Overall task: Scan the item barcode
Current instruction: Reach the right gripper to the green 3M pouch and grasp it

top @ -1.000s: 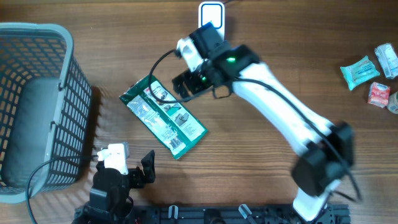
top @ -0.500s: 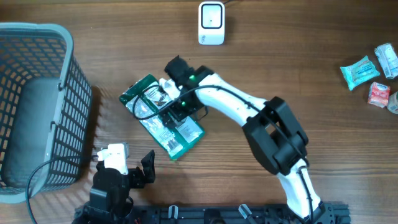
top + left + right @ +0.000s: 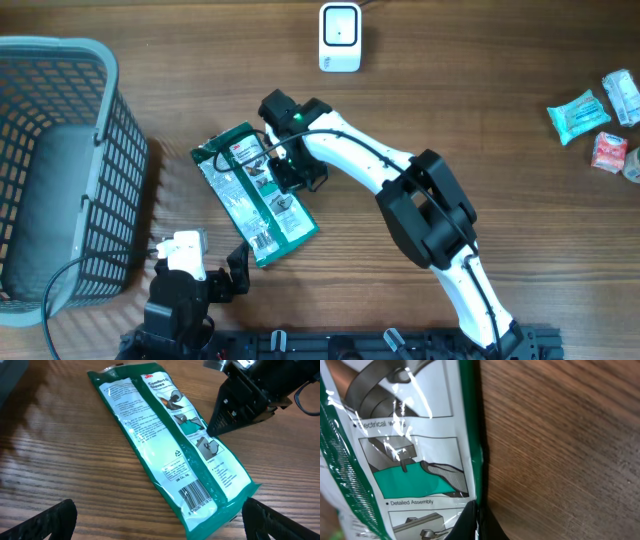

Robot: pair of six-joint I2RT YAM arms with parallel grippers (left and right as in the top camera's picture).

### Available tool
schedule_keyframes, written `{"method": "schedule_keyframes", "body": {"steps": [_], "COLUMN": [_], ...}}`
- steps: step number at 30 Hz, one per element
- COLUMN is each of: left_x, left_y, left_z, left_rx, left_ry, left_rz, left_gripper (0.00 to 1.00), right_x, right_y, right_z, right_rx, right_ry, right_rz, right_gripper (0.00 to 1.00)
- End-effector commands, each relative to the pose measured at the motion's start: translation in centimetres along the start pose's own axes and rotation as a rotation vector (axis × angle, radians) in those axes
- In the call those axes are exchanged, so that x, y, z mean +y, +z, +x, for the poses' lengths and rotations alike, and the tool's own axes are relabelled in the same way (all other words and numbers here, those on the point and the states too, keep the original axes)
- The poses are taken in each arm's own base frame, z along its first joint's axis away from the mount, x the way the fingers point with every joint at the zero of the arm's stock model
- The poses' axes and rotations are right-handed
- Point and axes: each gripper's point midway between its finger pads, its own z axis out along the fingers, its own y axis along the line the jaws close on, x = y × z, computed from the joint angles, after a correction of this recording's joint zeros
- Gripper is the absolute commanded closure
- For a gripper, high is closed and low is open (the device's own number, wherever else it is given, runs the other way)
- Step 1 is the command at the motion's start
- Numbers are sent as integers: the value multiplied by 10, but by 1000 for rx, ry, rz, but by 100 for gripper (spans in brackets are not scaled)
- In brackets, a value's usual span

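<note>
A long green and white packet point(image 3: 255, 195) lies flat on the wooden table, its barcode point(image 3: 262, 240) at the near end. My right gripper point(image 3: 291, 176) is down at the packet's right edge and shut on that edge. In the right wrist view the two black fingertips point(image 3: 470, 522) pinch the green border of the packet point(image 3: 410, 460). In the left wrist view the packet point(image 3: 165, 445) stretches ahead with the barcode point(image 3: 196, 496) facing up. My left gripper point(image 3: 160, 527) stands open just short of the packet's near end, touching nothing.
A white scanner point(image 3: 340, 38) stands at the back middle. A grey wire basket point(image 3: 60, 60) fills the left side. Several small packets point(image 3: 580, 112) lie at the far right. The left arm point(image 3: 180, 290) sits at the front edge.
My right arm came down from beside the scanner to the packet and its jaws shut on the right edge. The packet's near end swung a little to the left.
</note>
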Motion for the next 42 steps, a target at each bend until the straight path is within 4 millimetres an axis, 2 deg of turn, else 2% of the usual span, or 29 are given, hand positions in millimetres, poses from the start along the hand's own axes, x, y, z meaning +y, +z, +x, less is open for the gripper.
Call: {"method": "schedule_keyframes", "body": {"steps": [1, 3, 5, 6, 8, 10, 14, 17, 19, 22, 24, 27, 29, 30, 31, 32, 33, 34, 35, 37, 38, 40, 42], "left_x": [-1, -1, -1, -1, -1, -1, -1, -1, -1, -1, -1, -1, -1, -1, -1, -1, -1, -1, -1, -1, -1, -1, -1], "left_y": [-1, -1, -1, -1, -1, -1, -1, -1, -1, -1, -1, -1, -1, -1, -1, -1, -1, -1, -1, -1, -1, -1, -1], "left_z": [-1, -1, -1, -1, -1, -1, -1, -1, -1, -1, -1, -1, -1, -1, -1, -1, -1, -1, -1, -1, -1, -1, -1], "left_rx": [-9, -9, -8, -8, -9, -8, -8, -8, -9, -8, -9, -8, -8, -8, -9, -8, -8, -8, -8, -8, -8, -8, -8], "left_ry": [-6, -6, -6, -6, -6, -6, -6, -6, -6, -6, -6, -6, -6, -6, -6, -6, -6, -6, -6, -6, -6, -6, -6], "left_rz": [8, 8, 8, 8, 8, 8, 8, 8, 8, 8, 8, 8, 8, 8, 8, 8, 8, 8, 8, 8, 8, 8, 8], "left_gripper": [0, 0, 0, 0, 0, 0, 0, 0, 0, 0, 0, 0, 0, 0, 0, 0, 0, 0, 0, 0, 0, 0, 0], "right_x": [-67, -77, -72, -67, -40, -26, -4, -5, -5, -18, -47, -95, -99, -87, -59, -26, 5, 26, 32, 25, 21, 0, -15], "right_y": [46, 25, -2, -14, -50, -74, -70, -65, -64, -71, -91, -138, -157, -160, -153, -147, -145, -143, -137, -124, -111, -84, -58], "right_z": [39, 38, 31, 25, 2, -14, -14, -11, -2, 12, 23, 45, 49, 46, 41, 35, 32, 25, 15, 9, 9, 4, -8], "right_rx": [194, 188, 140, 105, -44, -151, -170, -199, -167, -119, -110, -136, -166, -184, -172, -160, -156, -172, -198, -203, -187, -173, -188], "right_ry": [228, 220, 174, 153, 102, 159, 98, 55, 55, 87, 149, 258, 271, 271, 197, 81, -20, -74, -72, -37, -7, 103, 141], "right_rz": [131, 124, 107, 95, 31, -2, -2, 146, 159, 193, 312, 558, 561, 474, 313, 129, -37, -160, -202, -192, -191, -110, -33], "right_gripper": [96, 96, 96, 96, 96, 96, 96, 96, 96, 95, 95, 95, 95, 96, 91, 58, 37, 12, 0, 0, 0, 0, 0]}}
